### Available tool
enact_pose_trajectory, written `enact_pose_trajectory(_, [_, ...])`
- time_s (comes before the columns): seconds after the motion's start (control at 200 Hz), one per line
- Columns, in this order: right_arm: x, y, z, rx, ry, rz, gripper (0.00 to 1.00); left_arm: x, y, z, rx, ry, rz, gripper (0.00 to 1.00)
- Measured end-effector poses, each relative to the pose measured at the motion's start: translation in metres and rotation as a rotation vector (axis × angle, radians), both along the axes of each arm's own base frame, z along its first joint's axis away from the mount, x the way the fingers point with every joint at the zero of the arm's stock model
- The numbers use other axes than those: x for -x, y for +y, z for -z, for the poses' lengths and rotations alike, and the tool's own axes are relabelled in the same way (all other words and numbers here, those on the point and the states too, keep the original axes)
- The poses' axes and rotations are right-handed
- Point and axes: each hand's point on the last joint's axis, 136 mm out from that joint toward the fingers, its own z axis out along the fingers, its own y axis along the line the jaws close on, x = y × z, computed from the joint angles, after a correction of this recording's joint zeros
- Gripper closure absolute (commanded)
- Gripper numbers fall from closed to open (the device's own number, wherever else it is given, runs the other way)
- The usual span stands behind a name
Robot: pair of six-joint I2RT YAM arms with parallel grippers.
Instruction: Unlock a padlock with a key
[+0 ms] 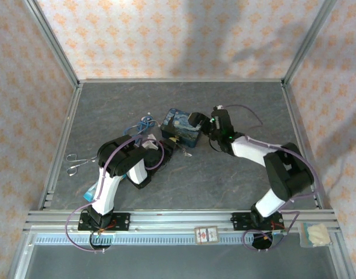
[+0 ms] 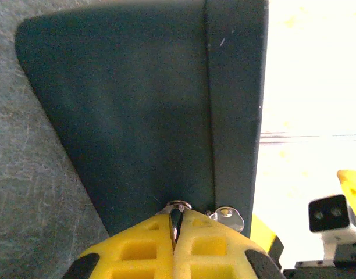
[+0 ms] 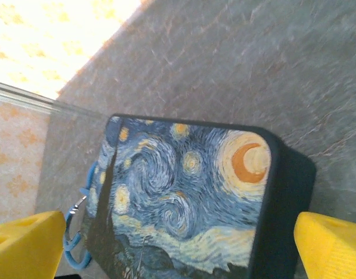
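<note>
**A:** From above, where does the key sit?

**B:** It's too small to be sure from there. The left gripper (image 1: 171, 145) is up against the near-left side of the tin (image 1: 182, 129). The right gripper (image 1: 198, 127) reaches in from the far right. Left is nearer the work.

**A:** Left wrist?

**B:** The gripper is clamped tight on a thin metal blade, the key (image 2: 177, 214) by my reading. Its long axis aims straight at the tin's dark wall, right up against it. A second silvery head (image 2: 227, 217) lies just beside.

**A:** Right wrist?

**B:** The gripper is spread wide with one finger (image 3: 27, 247) on each side of the tin, gripping nothing. Where the padlock sits I cannot tell.
</note>
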Motion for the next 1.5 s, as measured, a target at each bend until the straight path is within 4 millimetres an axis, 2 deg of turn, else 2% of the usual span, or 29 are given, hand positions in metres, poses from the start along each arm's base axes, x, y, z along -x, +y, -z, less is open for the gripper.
enact_pose_trajectory(0.11, [-0.006,0.009,0.024,0.021,0.069,0.002,0.00,0.000,0.000,0.000,-0.002,-0.001,0.000,1.00])
enact_pose_trajectory(0.195, [-0.001,0.009,0.042,0.043,0.119,0.005,0.00,0.000,0.000,0.000,-0.001,-0.001,0.000,1.00])
enact_pose_trajectory(0.305, [0.004,0.010,0.055,0.065,0.154,0.010,0.00,0.000,0.000,0.000,-0.002,-0.001,0.000,1.00])
enact_pose_trajectory(1.126, [0.003,0.000,0.063,0.074,0.118,0.073,0.00,-0.002,0.032,0.001,-0.002,0.014,-0.094,1.00])
enact_pose_trajectory(1.321, [-0.001,-0.009,0.064,0.075,0.117,0.091,0.00,-0.001,0.037,0.000,-0.002,0.016,-0.101,1.00])
enact_pose_trajectory(1.501, [-0.001,-0.010,0.064,0.073,0.113,0.093,0.00,-0.002,0.036,-0.007,-0.099,-0.007,-0.085,1.00])
